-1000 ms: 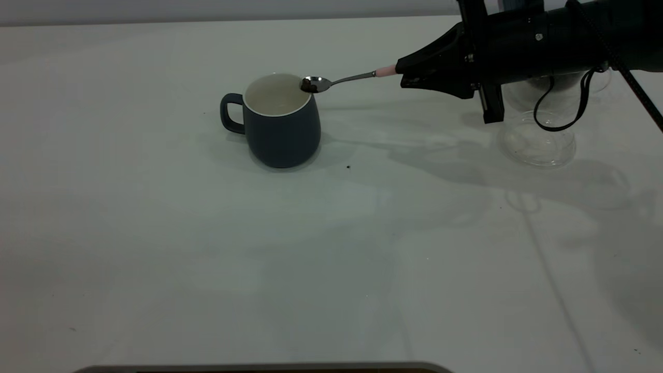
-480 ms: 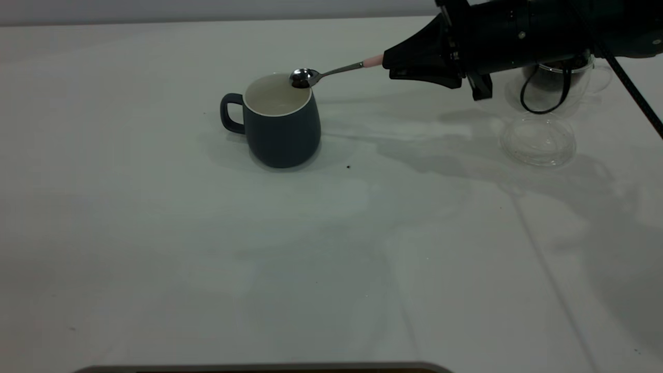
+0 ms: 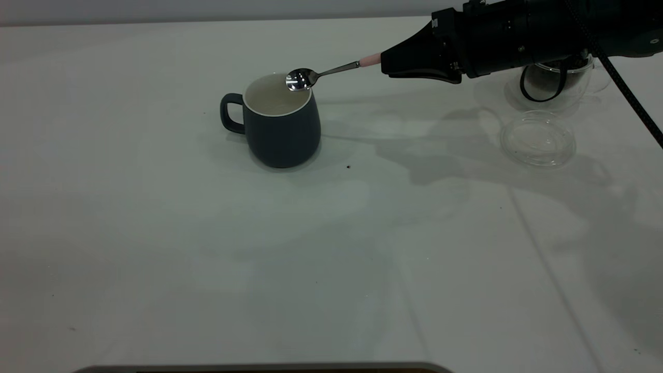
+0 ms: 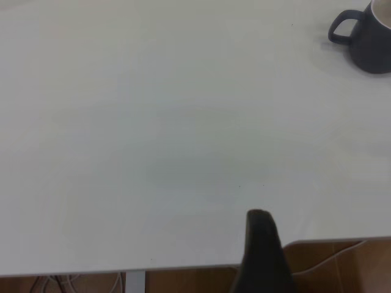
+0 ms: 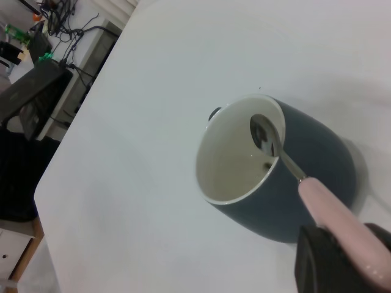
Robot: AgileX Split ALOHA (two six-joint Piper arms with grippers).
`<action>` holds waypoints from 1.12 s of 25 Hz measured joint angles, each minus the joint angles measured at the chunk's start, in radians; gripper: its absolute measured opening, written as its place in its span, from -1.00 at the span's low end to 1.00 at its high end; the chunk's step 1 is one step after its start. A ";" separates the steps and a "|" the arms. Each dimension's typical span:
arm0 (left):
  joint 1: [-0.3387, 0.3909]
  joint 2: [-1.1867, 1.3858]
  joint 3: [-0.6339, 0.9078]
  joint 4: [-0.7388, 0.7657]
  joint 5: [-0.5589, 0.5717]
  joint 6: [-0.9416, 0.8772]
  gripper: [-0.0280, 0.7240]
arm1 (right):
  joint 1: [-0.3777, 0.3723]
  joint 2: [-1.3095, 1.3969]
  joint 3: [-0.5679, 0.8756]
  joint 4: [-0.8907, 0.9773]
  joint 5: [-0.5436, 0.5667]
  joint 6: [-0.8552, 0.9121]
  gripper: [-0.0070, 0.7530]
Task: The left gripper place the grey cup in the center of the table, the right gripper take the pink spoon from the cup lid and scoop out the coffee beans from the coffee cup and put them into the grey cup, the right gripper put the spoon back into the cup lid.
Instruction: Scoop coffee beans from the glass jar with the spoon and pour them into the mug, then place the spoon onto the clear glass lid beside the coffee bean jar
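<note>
The grey cup (image 3: 282, 129) stands upright on the table (image 3: 311, 248), handle to the left. My right gripper (image 3: 386, 62) is shut on the pink handle of the pink spoon (image 3: 331, 70) and holds it tilted over the cup's right rim. In the right wrist view the spoon's bowl (image 5: 264, 133) sits shiny and empty just inside the cup (image 5: 305, 177), with a dark bit below it. The coffee cup (image 3: 557, 77), dark coffee beans (image 3: 544, 80) showing through, is partly hidden behind the right arm. The empty cup lid (image 3: 537, 139) lies in front of it.
A dark part of my left gripper (image 4: 261, 253) shows at the table's edge, far from the grey cup (image 4: 369, 43). A tiny dark speck (image 3: 348, 167) lies on the table right of the cup. A dark cable (image 3: 629, 96) hangs from the right arm.
My right gripper has moved slightly left and rolled the spoon over the grey cup. The dark beans that lay in the spoon's bowl are gone from it.
</note>
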 joint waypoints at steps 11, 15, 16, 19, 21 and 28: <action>0.000 0.000 0.000 0.000 0.000 0.000 0.64 | -0.076 -0.364 0.227 -0.015 -0.127 0.281 -0.68; 0.000 0.000 0.000 0.000 0.000 0.000 0.64 | -0.233 -0.494 0.404 -0.007 -0.130 0.343 -0.68; 0.000 0.000 0.000 0.000 0.000 0.000 0.64 | -0.280 -0.514 0.441 -0.004 -0.126 0.350 -0.68; 0.000 0.000 0.000 0.000 0.000 0.000 0.64 | -0.397 -0.533 0.557 0.000 -0.101 0.357 -0.68; 0.000 0.000 0.000 0.000 0.000 0.000 0.64 | -0.463 -0.533 0.628 0.001 -0.098 0.350 -0.68; 0.000 0.000 0.000 0.000 0.000 0.000 0.64 | -0.623 -0.485 0.712 0.007 -0.090 0.317 -0.68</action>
